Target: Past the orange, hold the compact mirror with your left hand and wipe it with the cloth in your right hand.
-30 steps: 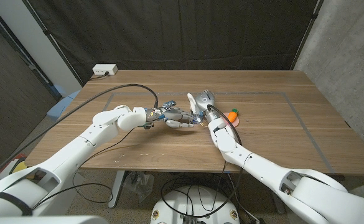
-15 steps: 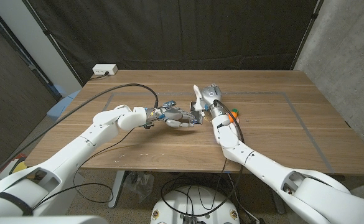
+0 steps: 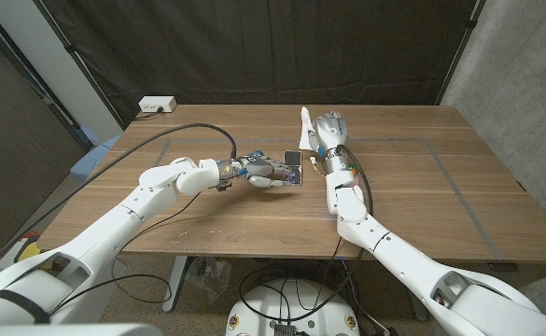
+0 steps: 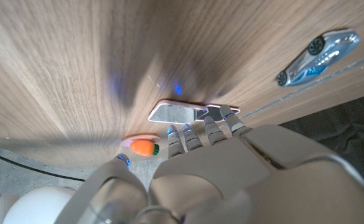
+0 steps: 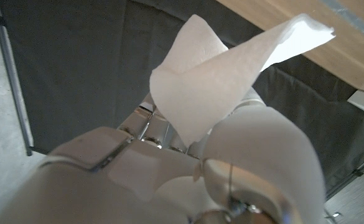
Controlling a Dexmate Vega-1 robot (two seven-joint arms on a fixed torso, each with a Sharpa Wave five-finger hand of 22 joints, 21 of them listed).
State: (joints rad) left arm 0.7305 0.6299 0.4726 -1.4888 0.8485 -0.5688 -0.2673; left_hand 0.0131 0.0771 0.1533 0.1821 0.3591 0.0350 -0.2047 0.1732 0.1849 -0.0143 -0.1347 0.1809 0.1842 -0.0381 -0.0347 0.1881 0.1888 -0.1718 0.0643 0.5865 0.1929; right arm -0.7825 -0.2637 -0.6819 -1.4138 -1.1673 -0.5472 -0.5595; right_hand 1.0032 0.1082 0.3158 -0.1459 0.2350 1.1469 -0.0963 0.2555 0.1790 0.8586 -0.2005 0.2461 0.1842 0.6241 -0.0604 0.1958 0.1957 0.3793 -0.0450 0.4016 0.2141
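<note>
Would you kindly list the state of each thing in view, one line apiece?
Compact mirror: open, lying on the table.
Cloth: lifted off the table, held in the right robot hand.
Orange carrot toy: lying on the table, untouched.
Toy car: resting on the table, untouched.
</note>
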